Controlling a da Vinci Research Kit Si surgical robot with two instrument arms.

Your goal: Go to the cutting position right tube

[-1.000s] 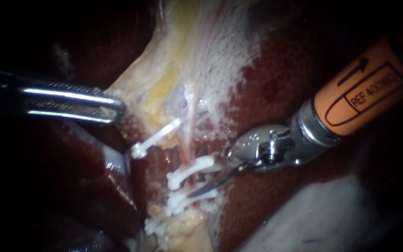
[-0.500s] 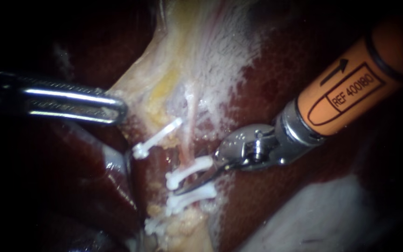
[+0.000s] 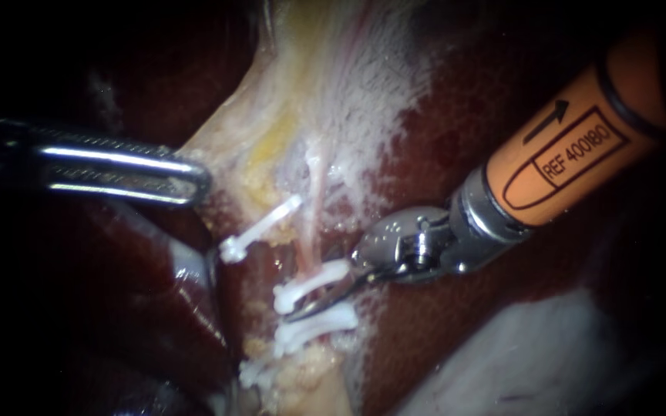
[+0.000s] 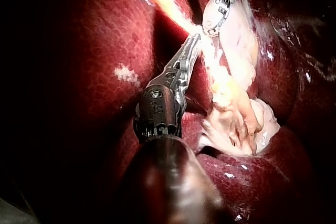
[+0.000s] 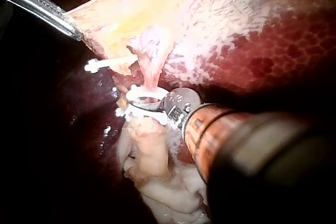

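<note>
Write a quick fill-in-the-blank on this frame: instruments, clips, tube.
1. The right instrument has its open blades between two white ____ on the tube.
2. Its shaft is ____ in colour.
3. The left instrument has its jaws ____ on pale tissue.
Missing words: clips; orange; shut.

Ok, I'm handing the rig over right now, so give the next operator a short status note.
Left instrument: jaws shut on the pale yellowish tissue flap, holding it.
Right instrument, orange-sleeved shaft: thin blades open, lying across the thin pink right tube, between the upper white plastic clip and the lower white plastic clip.
Done: blades appear to be at the cutting position.
Left: check the tube sits fully between the blades. No cut made yet.
</note>
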